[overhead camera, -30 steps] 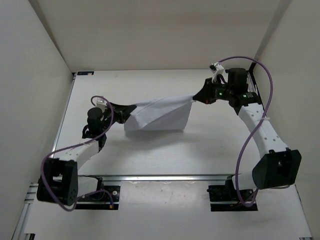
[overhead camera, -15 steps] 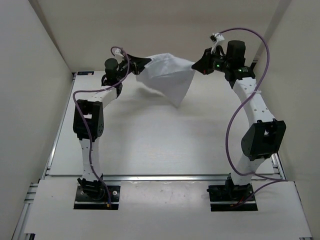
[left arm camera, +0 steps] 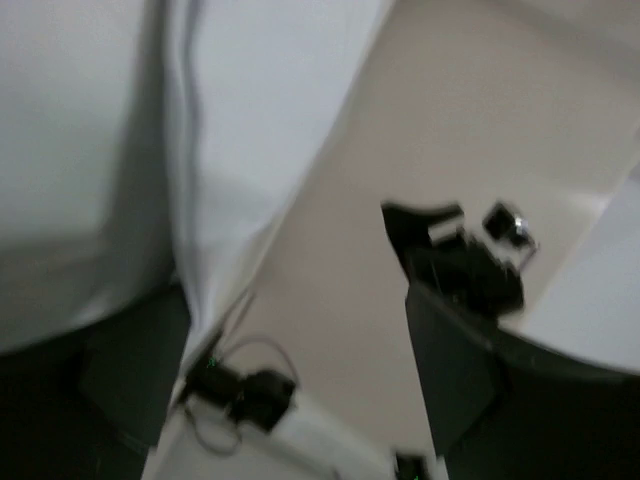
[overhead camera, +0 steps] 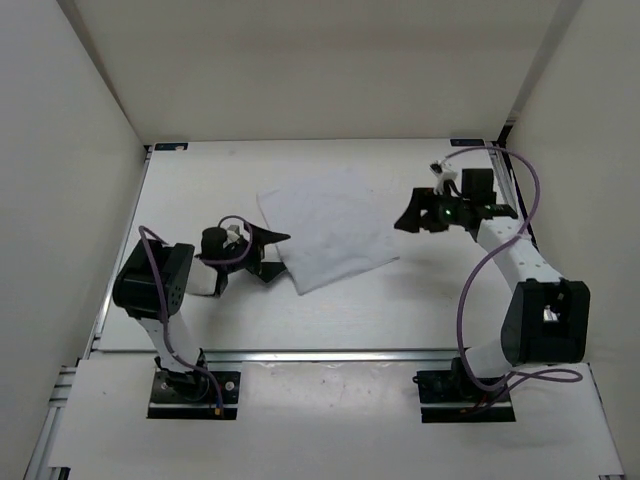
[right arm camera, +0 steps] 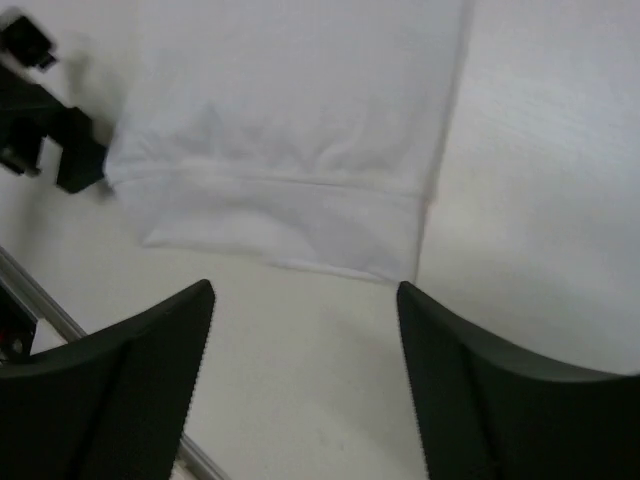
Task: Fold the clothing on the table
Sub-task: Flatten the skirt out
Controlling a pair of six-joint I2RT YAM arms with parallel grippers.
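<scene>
The clothing [overhead camera: 325, 232] is a white cloth spread flat on the table [overhead camera: 300, 315], tilted a little off square. My left gripper [overhead camera: 272, 255] stands open at the cloth's left front corner, nothing between its fingers. To the right of the cloth, apart from its edge, my right gripper [overhead camera: 405, 215] is also open and empty. The right wrist view shows the clothing [right arm camera: 290, 130] lying beyond the open right gripper [right arm camera: 305, 295], over bare table. The left wrist view is blurred: the clothing [left arm camera: 100, 120] fills the upper left, and the left gripper [left arm camera: 300, 400] is wide apart.
White walls enclose the table on the left, back and right. A metal rail [overhead camera: 320, 353] runs along the front edge, with both arm bases in front of it. Purple cables [overhead camera: 470, 300] loop beside each arm.
Half a second ago both grippers held the cloth stretched in the air near the back wall. Both have since opened and come down, and the cloth now lies flat.
</scene>
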